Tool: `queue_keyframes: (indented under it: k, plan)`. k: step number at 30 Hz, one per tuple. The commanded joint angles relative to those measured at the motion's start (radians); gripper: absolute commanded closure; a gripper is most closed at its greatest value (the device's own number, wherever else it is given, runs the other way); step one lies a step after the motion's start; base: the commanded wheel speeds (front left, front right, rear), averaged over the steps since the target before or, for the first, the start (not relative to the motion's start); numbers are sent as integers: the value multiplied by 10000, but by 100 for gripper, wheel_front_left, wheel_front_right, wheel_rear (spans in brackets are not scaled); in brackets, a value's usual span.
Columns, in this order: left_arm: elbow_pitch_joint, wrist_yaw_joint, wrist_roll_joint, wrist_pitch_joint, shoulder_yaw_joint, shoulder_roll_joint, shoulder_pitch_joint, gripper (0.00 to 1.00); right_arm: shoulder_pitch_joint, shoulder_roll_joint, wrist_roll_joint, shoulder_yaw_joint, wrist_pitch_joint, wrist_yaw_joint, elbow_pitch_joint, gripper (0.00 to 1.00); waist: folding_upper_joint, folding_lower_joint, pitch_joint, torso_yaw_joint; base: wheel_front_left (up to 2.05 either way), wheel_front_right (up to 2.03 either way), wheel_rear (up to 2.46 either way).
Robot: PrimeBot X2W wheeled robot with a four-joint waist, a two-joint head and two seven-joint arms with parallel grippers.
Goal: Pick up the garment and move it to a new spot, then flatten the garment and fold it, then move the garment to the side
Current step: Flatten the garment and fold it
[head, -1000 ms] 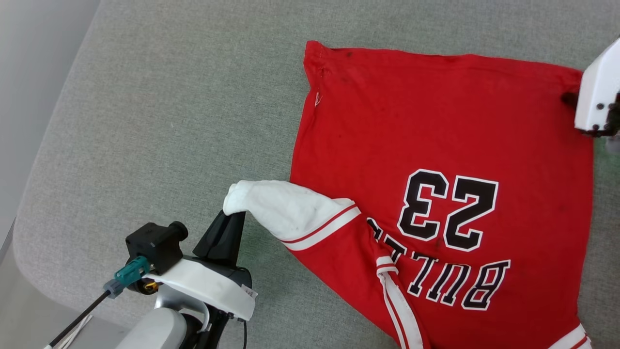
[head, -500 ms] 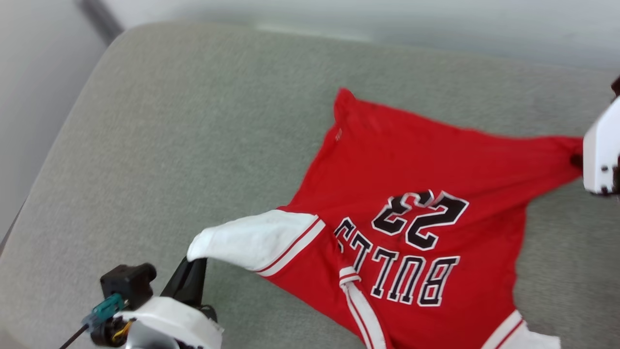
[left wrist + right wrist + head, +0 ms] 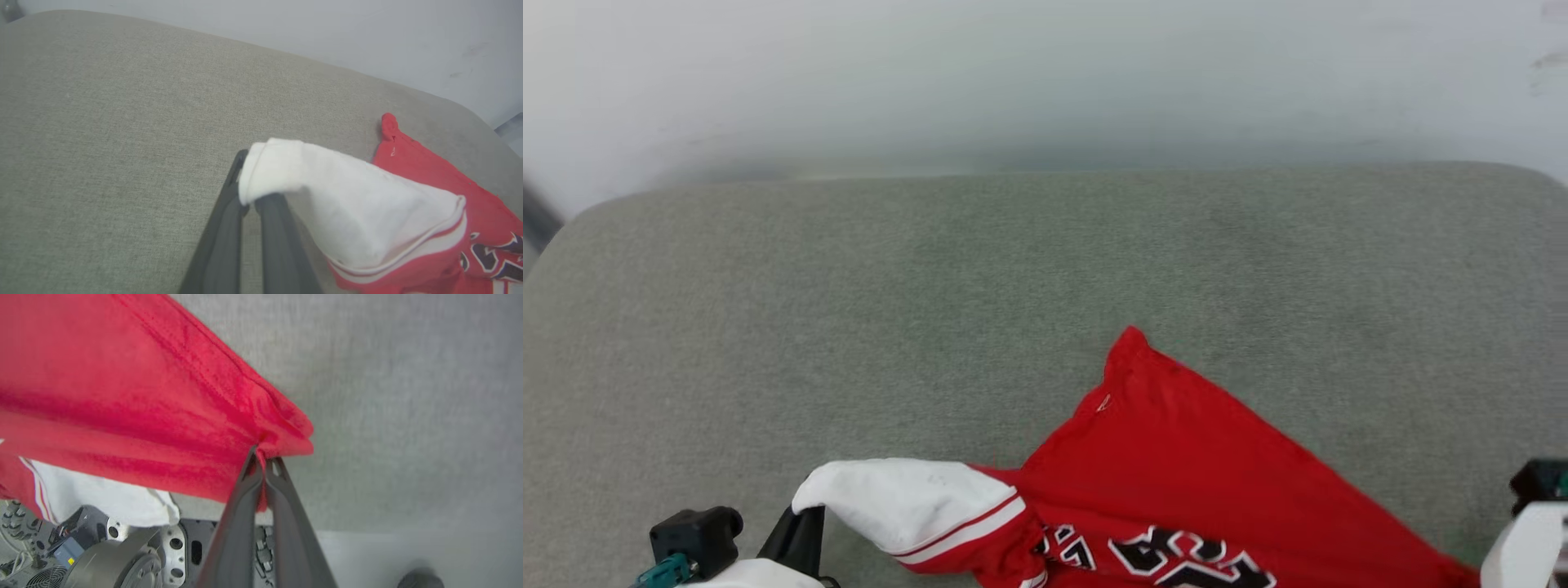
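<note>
The garment [image 3: 1176, 457] is a red jersey with a white sleeve [image 3: 898, 502] and black numbers, lying over the near part of the grey cushion [image 3: 931, 286]. My left gripper [image 3: 805, 523] at the lower left is shut on the end of the white sleeve [image 3: 327, 192]; in the left wrist view its tips [image 3: 249, 200] pinch the sleeve's edge. My right gripper [image 3: 264, 459] is shut on a bunched red corner of the garment [image 3: 143, 392], which stretches taut off to its left. Its white housing [image 3: 1523, 547] shows at the head view's lower right.
The grey cushion spreads wide to the left and far side, ending at a pale wall [image 3: 1045, 73]. In the right wrist view the robot's grey base [image 3: 122, 555] and pale floor [image 3: 408, 555] lie under the garment.
The head camera has tilted up, so the wall has come into view. My right arm has pulled its corner of the garment toward me. The right gripper has closed on the red corner.
</note>
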Motion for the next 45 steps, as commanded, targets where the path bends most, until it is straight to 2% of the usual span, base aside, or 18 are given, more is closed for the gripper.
queue_keyframes:
  k: [1,2,6,7,8,9,12,15,19,20,24,28,32,35,40,45]
  plan:
    - [-34,74,-72,54,85,92,158,100,948,494,-228,-352,172,-9,-592,100,0,2,-383,-576,0,0,0]
    - [-34,74,-72,54,85,92,158,100,948,494,-228,-352,172,-9,-592,100,0,2,-383,-576,0,0,0]
    - [-57,139,-135,171,129,184,225,100,2592,1732,-476,-856,386,-9,-1527,100,0,2,-401,-791,0,0,0]
    - [-52,154,-153,207,120,194,243,100,2804,2013,-499,-980,283,-9,-1669,90,0,2,-409,-828,0,0,0]
    - [-60,170,-167,213,125,202,257,100,2981,2290,-543,-1127,172,-9,-1763,29,0,2,-405,-860,0,0,0]
    - [-75,177,-171,226,140,217,268,100,3100,2523,-562,-1180,-6,-9,-1893,0,0,2,-396,-896,0,0,0]
    - [-110,210,-158,319,114,267,269,100,3230,3014,-519,-1400,-939,-9,-2233,0,0,2,-388,-943,0,0,0]
    - [-155,227,-134,367,82,306,252,100,3087,3199,-605,-1572,-2354,-9,-2526,0,0,2,-388,-956,0,0,0]
    - [-300,240,-170,396,83,267,142,100,2527,3336,-783,-1820,-4637,-7,-2634,0,0,2,-362,-907,0,0,0]
    - [-350,216,-215,434,85,236,73,100,2159,3396,-835,-1752,-5544,-7,-2478,0,0,2,-318,-855,0,0,0]
    - [-446,229,-44,504,-42,249,-145,100,1056,3193,-724,-1309,-6306,-7,-1823,0,0,2,-86,-703,0,0,0]
    - [-553,188,236,643,-272,232,-643,100,-330,2572,-389,-482,-5727,-7,-939,0,0,2,386,-330,0,0,0]
    - [-568,5,489,749,-548,58,-1345,100,-1873,1702,-72,679,-4285,-7,-305,0,0,2,927,148,0,0,0]
    - [-453,-175,626,739,-696,-94,-1846,100,-2962,1283,168,1587,-3091,-6,137,0,0,2,1271,486,0,0,0]
    - [-119,-514,770,682,-955,-440,-2567,100,-4383,871,509,2999,-1622,-7,994,0,0,2,1707,986,0,0,0]
    - [282,-768,763,497,-1110,-758,-2939,100,-5325,941,947,4058,-1449,-7,2053,0,0,2,1972,1236,0,0,0]
